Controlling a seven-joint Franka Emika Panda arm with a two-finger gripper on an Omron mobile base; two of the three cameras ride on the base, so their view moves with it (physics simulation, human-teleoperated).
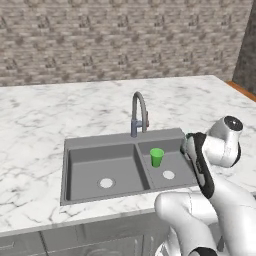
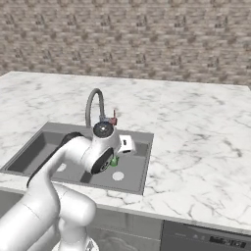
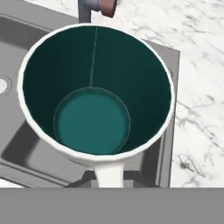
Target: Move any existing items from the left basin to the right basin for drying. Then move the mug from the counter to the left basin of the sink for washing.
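The mug (image 3: 94, 96), white outside and teal inside, sits close in the hand view with its mouth facing the camera. My gripper (image 3: 108, 179) is shut on the mug's white handle at the bottom of that view. The mug hangs over the right side of the dark grey sink (image 1: 67, 150), above the right basin (image 1: 175, 167). A bright green cup (image 1: 157, 157) stands upright in that narrower basin. The wider left basin (image 1: 90, 162) holds nothing but its pale drain (image 1: 106, 183). My hand (image 2: 122, 144) hovers higher up and to the right of the green cup (image 2: 114, 161).
The curved grey faucet (image 1: 138, 112) rises at the sink's back edge, with a red handle (image 2: 113, 119). White marble counter (image 1: 40, 115) surrounds the sink. A brick wall runs along the back. My own arm (image 1: 220, 200) crosses the sink's right front corner.
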